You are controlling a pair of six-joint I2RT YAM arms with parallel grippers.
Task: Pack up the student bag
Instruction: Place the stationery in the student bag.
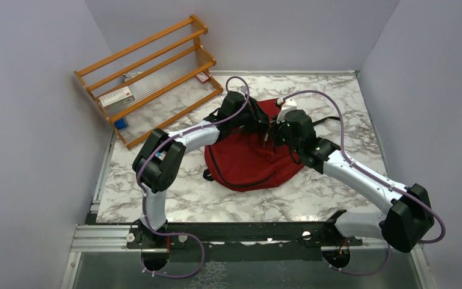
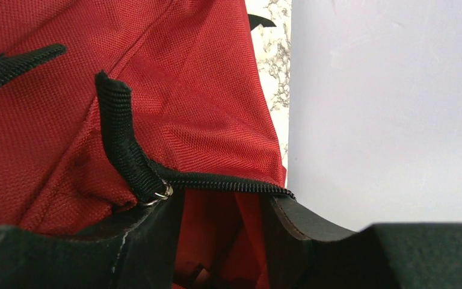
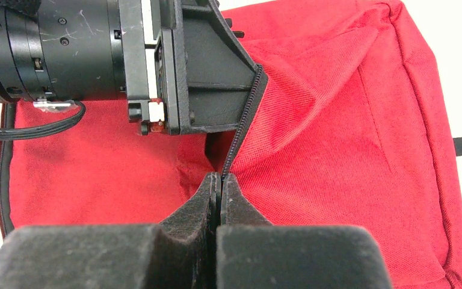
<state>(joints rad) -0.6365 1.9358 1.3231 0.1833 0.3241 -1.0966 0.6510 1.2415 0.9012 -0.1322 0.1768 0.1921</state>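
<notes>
The student bag point(image 1: 249, 159) is a dark red fabric backpack lying flat in the middle of the marble table. Both grippers are at its far top edge. My left gripper point(image 1: 263, 125) has its jaws apart; the black zipper edge point(image 2: 228, 182) runs across both fingertips, with red fabric in the gap between them point(image 2: 222, 208). A black webbing pull tab point(image 2: 120, 132) with a metal ring sits at its left finger. My right gripper point(image 1: 275, 139) is shut on the zipper edge point(image 3: 240, 129) just below the left gripper point(image 3: 249, 90), pinching it at the tips point(image 3: 221, 180).
A wooden rack point(image 1: 150, 72) leans at the back left, holding a white and red box point(image 1: 117, 97) and a small blue item point(image 1: 120, 123). A black strap point(image 1: 322, 122) trails right of the bag. Grey walls close in on three sides.
</notes>
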